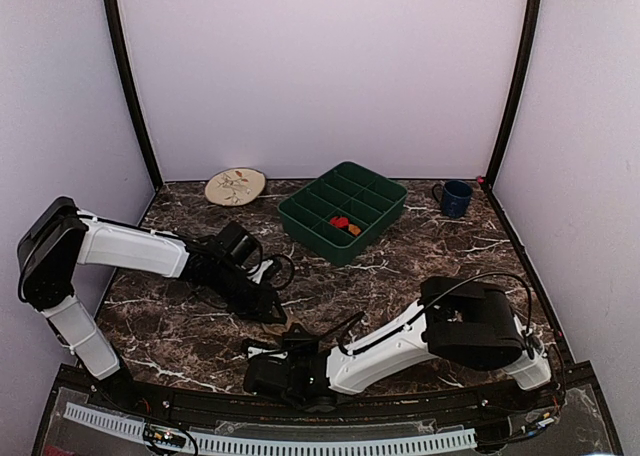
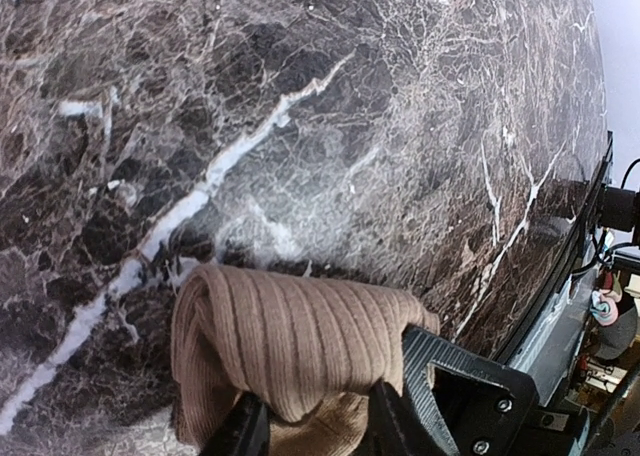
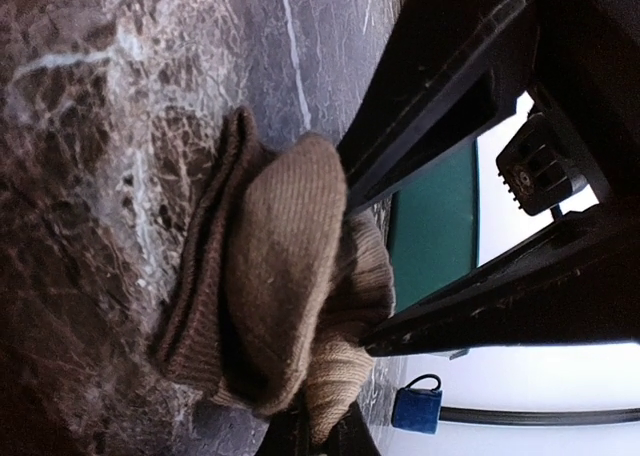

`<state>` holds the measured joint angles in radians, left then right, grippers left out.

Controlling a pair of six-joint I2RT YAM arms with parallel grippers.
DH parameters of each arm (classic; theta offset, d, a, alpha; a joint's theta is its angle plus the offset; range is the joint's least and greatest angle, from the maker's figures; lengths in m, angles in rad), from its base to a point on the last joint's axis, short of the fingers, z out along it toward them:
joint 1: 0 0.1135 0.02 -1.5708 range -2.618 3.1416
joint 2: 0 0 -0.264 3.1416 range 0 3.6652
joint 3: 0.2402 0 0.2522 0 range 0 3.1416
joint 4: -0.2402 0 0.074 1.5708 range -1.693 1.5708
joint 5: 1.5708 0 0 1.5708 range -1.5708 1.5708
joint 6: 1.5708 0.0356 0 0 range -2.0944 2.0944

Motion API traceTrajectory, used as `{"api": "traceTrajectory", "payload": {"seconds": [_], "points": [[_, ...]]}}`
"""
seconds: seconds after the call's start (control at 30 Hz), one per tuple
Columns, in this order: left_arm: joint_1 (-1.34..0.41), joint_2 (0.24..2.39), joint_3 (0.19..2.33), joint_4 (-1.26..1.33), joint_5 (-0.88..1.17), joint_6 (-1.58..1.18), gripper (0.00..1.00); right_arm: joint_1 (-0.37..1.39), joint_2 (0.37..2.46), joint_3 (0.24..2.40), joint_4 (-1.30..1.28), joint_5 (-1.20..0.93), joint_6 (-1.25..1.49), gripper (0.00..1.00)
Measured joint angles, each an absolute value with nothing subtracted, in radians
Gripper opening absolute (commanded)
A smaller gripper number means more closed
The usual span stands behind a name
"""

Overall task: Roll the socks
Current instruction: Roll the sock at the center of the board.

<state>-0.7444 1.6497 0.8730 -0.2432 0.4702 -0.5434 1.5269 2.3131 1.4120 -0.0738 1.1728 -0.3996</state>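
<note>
A tan-brown sock (image 2: 300, 336), partly rolled into a thick ribbed bundle, lies on the dark marble table. My left gripper (image 2: 310, 418) is closing on it, one black finger on each side of the roll. In the right wrist view the same sock (image 3: 280, 266) shows as folded layers. My right gripper (image 3: 312, 431) is shut on the sock's lower edge, pinching a fold of it. In the top view the two grippers, left (image 1: 268, 306) and right (image 1: 290, 344), meet at the near middle and hide the sock. A small red-orange bundle (image 1: 346, 224), apparently the argyle sock, lies in the tray.
A green divided tray (image 1: 312, 216) stands at the back middle. A blue mug (image 1: 455, 198) is at the back right and a round beige plate (image 1: 236, 186) at the back left. The table's near edge (image 2: 560, 316) lies close to the sock.
</note>
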Motion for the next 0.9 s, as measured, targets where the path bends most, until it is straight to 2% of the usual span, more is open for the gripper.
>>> {"api": "traceTrajectory", "payload": {"seconds": [0.27,0.5,0.9], "points": [[-0.746,1.671,0.882,-0.251,0.469,-0.513,0.00,1.530,2.333,1.458,-0.157,1.182,-0.371,0.00],[-0.751,1.692,0.883,-0.237,0.472,-0.501,0.00,1.529,2.336,1.488,-0.273,1.187,-0.217,0.06],[-0.757,1.711,0.883,-0.209,0.464,-0.518,0.00,1.522,2.311,1.471,-0.390,1.158,0.005,0.36]]}}
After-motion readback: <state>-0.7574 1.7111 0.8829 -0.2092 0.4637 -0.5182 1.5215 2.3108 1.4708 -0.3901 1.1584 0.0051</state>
